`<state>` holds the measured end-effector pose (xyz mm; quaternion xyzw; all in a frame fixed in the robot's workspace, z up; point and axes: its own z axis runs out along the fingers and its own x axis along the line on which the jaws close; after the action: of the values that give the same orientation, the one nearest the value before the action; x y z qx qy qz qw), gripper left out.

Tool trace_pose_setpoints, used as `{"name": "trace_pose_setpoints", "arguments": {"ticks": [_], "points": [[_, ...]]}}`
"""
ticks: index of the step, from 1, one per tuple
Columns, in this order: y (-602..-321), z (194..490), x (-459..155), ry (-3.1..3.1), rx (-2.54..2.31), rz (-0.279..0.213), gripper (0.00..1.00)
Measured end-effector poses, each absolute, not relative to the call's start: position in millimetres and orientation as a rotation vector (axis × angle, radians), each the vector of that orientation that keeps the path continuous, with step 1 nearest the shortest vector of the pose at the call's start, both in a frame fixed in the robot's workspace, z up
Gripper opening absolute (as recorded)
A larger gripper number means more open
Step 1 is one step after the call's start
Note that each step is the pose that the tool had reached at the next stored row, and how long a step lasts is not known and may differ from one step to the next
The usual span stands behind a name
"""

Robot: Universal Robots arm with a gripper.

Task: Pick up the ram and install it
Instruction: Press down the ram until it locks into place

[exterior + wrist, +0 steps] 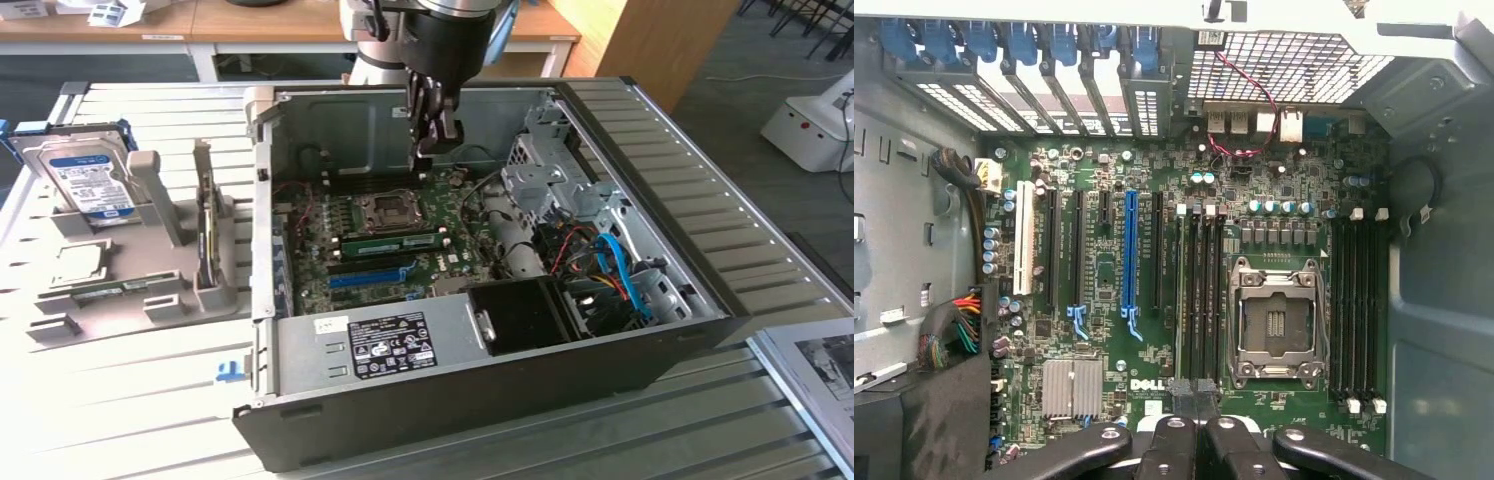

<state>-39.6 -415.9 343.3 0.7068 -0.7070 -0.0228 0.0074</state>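
A green ram stick [388,242] with black chips stands on edge in a memory slot of the motherboard [350,262], just beside the empty processor socket [388,208]. My gripper [435,148] hangs above the far part of the board, clear of the stick, with its fingers closed together and nothing between them. In the wrist view the gripper [1194,395] looks straight down on the black memory slots [1199,290] next to the processor socket [1274,320]; the seated stick is hard to tell apart from the slots there.
The open computer case [694,300] has drive cages and cables at the exterior view's right and a power supply [387,345] in front. A grey holder [134,290] outside holds a hard drive [83,180], a silver processor [80,262] and another green stick [100,292].
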Motion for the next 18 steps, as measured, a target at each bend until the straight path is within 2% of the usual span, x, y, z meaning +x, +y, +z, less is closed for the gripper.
{"name": "trace_pose_setpoints", "arguments": {"ticks": [18], "points": [[-415.9, 343.3, -8.3, -2.210, 2.211, -0.071, 0.10]]}}
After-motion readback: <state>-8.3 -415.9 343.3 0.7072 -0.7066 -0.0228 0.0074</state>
